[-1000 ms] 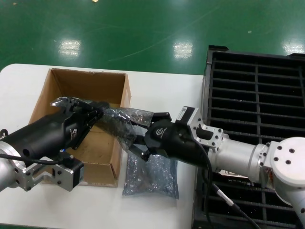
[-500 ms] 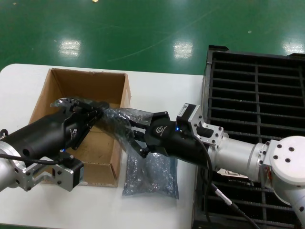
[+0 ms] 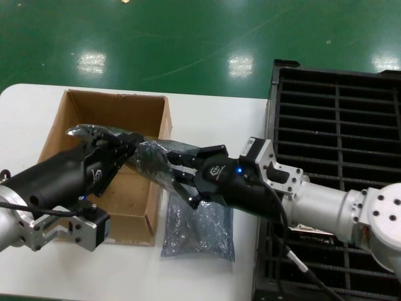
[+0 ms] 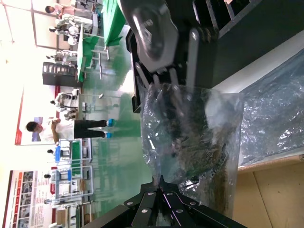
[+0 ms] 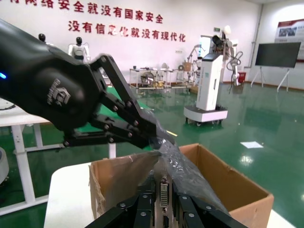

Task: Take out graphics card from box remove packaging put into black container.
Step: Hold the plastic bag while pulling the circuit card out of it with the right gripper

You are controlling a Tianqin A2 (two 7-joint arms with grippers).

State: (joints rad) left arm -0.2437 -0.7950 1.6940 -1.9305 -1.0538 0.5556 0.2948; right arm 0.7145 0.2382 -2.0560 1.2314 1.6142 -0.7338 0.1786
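Green factory floor behind a white table [image 3: 207, 113]: left gripper [image 3: 128, 145] pinches the packaging [image 3: 153, 162] over the box [image 3: 113, 113], right gripper [image 3: 182, 175] clamps the graphics card [image 5: 165, 192] between them; a snagged bag risks dropping it.

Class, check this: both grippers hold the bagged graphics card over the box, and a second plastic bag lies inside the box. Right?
Not quite. The head view shows the second plastic bag lying on the white table beside the box, not inside it. The rest stands.
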